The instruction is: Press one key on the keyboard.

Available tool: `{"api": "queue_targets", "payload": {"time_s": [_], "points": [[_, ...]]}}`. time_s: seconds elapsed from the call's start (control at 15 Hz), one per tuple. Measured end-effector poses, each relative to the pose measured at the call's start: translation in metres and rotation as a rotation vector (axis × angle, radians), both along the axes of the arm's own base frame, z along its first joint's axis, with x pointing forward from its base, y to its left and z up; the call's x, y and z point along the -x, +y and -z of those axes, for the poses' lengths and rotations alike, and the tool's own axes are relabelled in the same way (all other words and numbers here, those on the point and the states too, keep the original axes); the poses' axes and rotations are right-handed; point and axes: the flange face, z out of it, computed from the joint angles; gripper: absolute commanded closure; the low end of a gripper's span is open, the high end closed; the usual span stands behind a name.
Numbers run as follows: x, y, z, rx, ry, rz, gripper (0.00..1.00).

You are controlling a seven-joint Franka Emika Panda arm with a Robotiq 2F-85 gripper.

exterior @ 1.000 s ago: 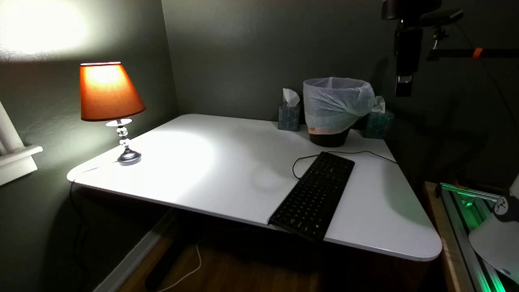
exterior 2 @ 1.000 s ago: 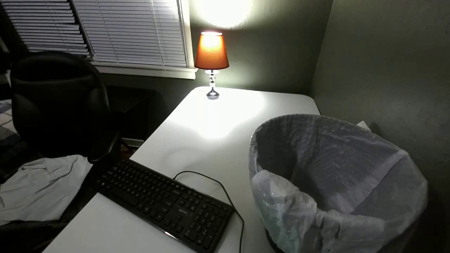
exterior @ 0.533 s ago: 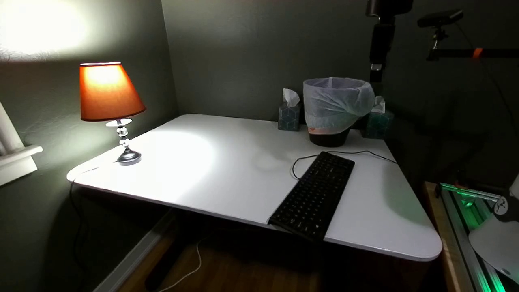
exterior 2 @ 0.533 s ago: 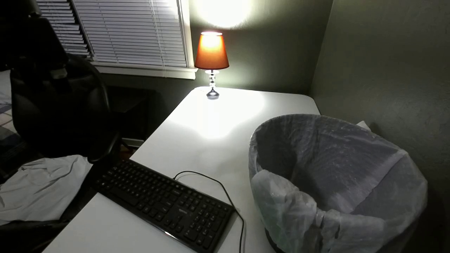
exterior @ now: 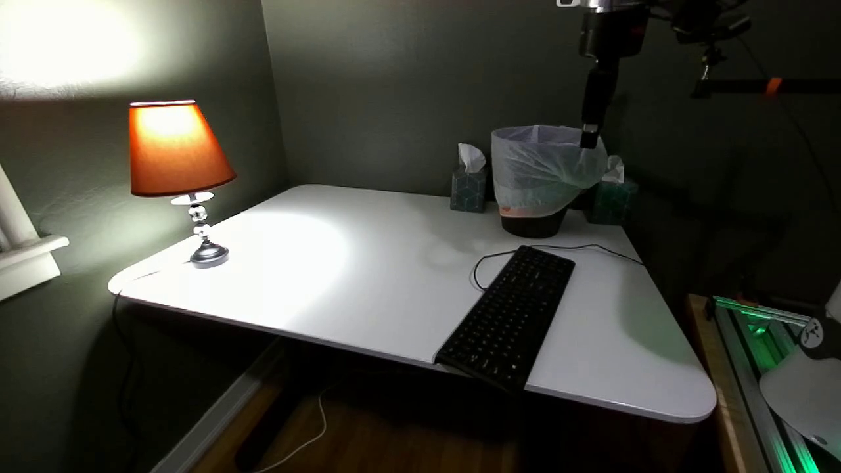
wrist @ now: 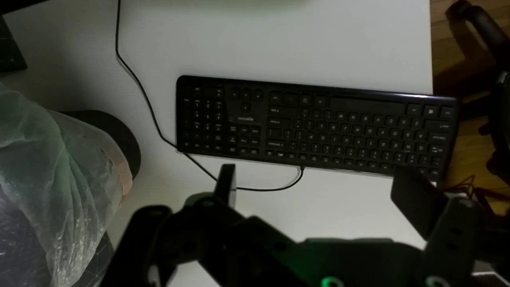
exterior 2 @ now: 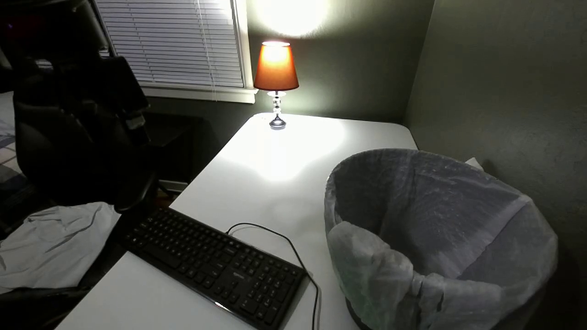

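One black full-size keyboard (exterior: pixel 509 315), at right on the white desk (exterior: pixel 387 295) in an exterior view, overhangs the near edge; one Robotiq gripper (wrist: pixel 313 185), jaws spread wide around nothing, hangs well above the desk, just shifted left there; probably an approach, nothing pressed yet; narrower jaws may suit a single press.

In both exterior views the gripper (exterior: pixel 589 138) is now nearer the bin (exterior: pixel 542 172). In an exterior view it shifts from right of the bin to overlapping its upper right side, tilting, and a pale part of the arm (exterior: pixel 600 6) appears above the bin.
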Motion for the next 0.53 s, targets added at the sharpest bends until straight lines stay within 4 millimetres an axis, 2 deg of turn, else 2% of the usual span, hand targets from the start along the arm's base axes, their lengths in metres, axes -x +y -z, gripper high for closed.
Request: {"api": "queue_targets", "payload": {"time_s": [0.53], "points": [[-0.003, -0.062, 0.057, -0.053, -0.078, 0.135, 0.0]]}}
